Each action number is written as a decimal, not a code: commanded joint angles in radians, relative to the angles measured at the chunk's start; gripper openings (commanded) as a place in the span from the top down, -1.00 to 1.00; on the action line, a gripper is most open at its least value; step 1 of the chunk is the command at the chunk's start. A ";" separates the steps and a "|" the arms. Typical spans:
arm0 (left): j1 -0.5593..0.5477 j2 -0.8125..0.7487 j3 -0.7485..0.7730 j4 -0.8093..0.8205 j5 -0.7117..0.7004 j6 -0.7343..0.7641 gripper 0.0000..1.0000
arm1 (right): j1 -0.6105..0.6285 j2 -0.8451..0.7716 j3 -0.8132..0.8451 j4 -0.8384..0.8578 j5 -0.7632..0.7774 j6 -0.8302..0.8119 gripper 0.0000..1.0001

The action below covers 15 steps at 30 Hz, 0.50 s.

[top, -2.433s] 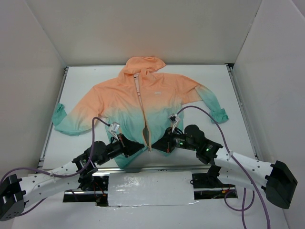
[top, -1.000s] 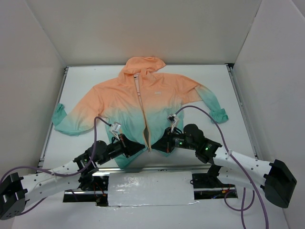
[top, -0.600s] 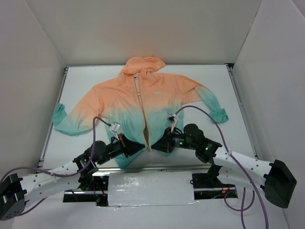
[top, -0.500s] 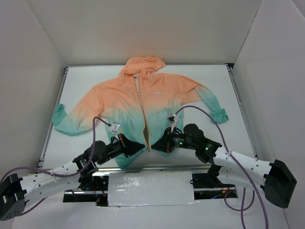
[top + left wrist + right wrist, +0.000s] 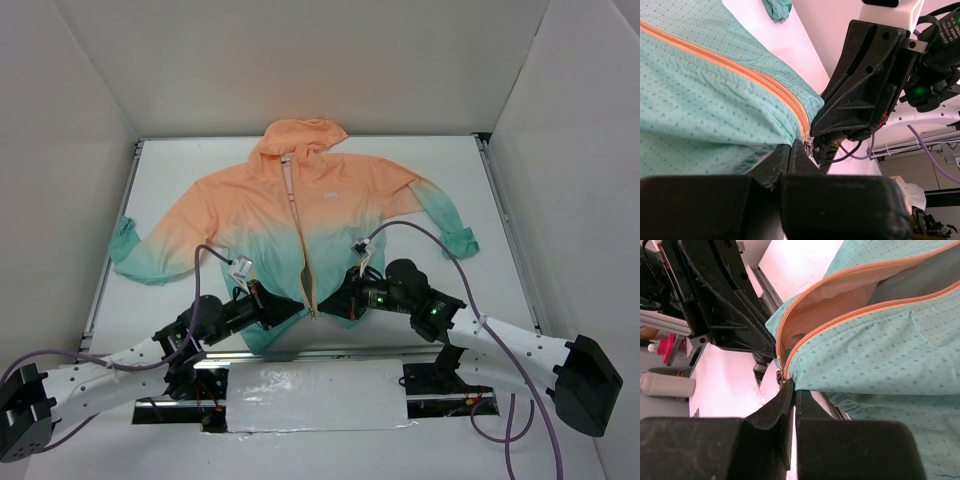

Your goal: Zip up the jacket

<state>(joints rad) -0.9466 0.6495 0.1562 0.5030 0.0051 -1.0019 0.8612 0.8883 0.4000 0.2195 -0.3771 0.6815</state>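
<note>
At the hem of the jacket [image 5: 250, 210], either side of the zipper [image 5: 303, 255] foot: left jaws closed, pinching teal hem fabric; right jaws closed on the opposite hem corner, just beside the slider [image 5: 780, 376]. Tracks stand apart above the slider, so pull-up judged not yet begun. Jacket lies flat on the worktop [image 5: 450, 170], front up, sleeves spread, peach hood fading to teal hem.

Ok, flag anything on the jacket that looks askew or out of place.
The thin peach-to-teal hooded jacket lies flat, but its orange front zipper gapes at the hem, lining showing, where the left fingers and right fingers pinch it, and the teal cuff on the right side is bunched.
</note>
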 commanded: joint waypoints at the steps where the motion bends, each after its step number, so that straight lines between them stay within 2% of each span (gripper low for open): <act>1: 0.003 -0.005 -0.015 0.081 0.012 -0.015 1.00 | -0.010 -0.014 0.036 0.043 -0.005 -0.022 1.00; 15: 0.003 -0.011 -0.015 0.085 0.016 -0.021 1.00 | -0.013 0.008 0.049 0.050 -0.009 -0.028 1.00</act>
<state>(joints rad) -0.9466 0.6514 0.1371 0.5243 0.0071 -1.0039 0.8551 0.8932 0.4061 0.2218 -0.3782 0.6708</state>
